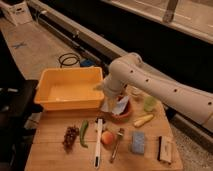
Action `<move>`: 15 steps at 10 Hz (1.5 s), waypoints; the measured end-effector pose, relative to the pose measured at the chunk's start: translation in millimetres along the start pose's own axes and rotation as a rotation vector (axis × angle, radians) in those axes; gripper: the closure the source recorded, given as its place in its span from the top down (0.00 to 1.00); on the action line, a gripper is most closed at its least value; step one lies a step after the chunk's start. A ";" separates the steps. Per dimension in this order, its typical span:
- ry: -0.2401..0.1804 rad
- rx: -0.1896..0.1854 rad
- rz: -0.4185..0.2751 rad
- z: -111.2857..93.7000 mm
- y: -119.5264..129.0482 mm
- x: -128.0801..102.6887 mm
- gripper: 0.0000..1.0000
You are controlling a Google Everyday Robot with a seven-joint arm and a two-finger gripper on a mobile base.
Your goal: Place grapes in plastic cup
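Note:
The grapes (pixel 70 136), a small dark purple-red bunch, lie on the wooden table (pixel 55 155) at the front left, beside a green pepper (pixel 83 133). The plastic cup (pixel 149 103), pale green and translucent, stands upright at the back right of the table, just right of the brown bowl (pixel 125 115). My gripper (pixel 113 103) hangs from the white arm (pixel 150 82) over the left edge of the brown bowl, next to the yellow bin. It is well above and to the right of the grapes and left of the cup.
A large yellow bin (pixel 70 90) fills the table's back left. A peach (pixel 107 137), a white-handled utensil (pixel 98 142), a metal utensil (pixel 116 145), a blue sponge (pixel 138 142), a yellow fruit (pixel 143 120) and a brush (pixel 165 149) lie along the front and right.

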State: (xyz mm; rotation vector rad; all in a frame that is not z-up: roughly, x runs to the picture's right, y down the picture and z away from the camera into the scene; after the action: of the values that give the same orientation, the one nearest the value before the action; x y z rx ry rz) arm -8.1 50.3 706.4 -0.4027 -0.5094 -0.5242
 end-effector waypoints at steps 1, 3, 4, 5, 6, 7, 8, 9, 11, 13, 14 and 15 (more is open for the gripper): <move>0.002 0.001 0.004 -0.9 1.4 2.0 0.80; 0.010 -0.001 -0.014 -1.5 1.0 -1.2 0.80; 0.015 -0.005 -0.038 -0.3 -0.5 -5.5 0.80; 0.014 -0.016 -0.082 5.9 -5.6 -18.9 0.80; 0.007 -0.033 -0.132 16.2 -12.0 -37.5 0.80; -0.002 -0.046 -0.169 25.3 -17.7 -53.0 0.80; -0.016 -0.061 -0.204 36.0 -23.0 -70.8 0.80; -0.044 -0.085 -0.253 54.8 -28.8 -96.1 0.80; -0.092 -0.127 -0.315 80.3 -24.1 -132.2 0.80; -0.136 -0.139 -0.358 89.7 -7.4 -166.0 0.80; -0.146 -0.139 -0.366 90.2 -2.6 -172.5 0.80; -0.147 -0.138 -0.365 89.9 -2.4 -172.5 0.80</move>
State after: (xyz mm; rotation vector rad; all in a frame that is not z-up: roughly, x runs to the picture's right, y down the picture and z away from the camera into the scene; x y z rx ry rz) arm -170.2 155.5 683.8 -0.4853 -0.6962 -0.8896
